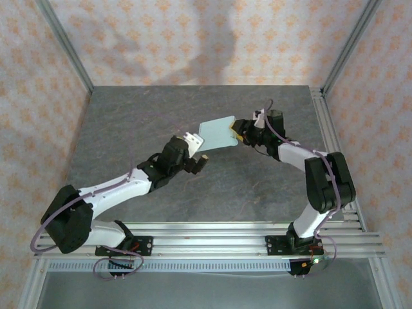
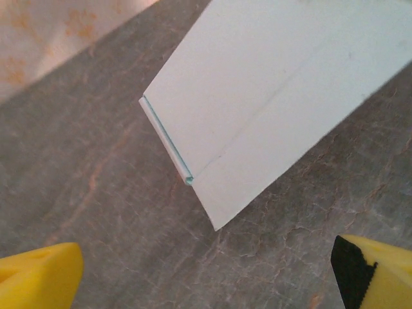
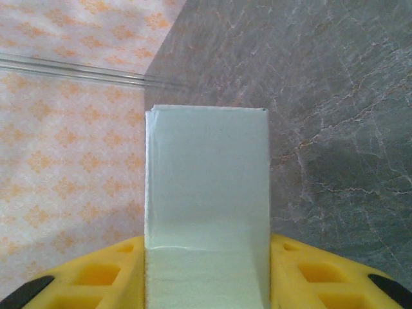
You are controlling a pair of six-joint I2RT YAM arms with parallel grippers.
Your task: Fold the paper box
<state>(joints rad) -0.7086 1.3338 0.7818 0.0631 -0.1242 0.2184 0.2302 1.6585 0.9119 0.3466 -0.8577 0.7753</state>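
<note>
Mint-teal card from the top camera: one paper box [image 1: 217, 132] held over the mid grey table [image 1: 148, 116], pinched at one edge by the right gripper [image 1: 238, 138], with the left gripper [image 1: 198, 152] just beside it. Left wrist cam has its yellow fingers [image 2: 38, 277] spread wide on nothing, and right wrist cam has the jaws clamped on the card. So one box and two grippers, and my worry is the thin card buckling or twisting out of that single pinch if the left one shoves it.
</note>
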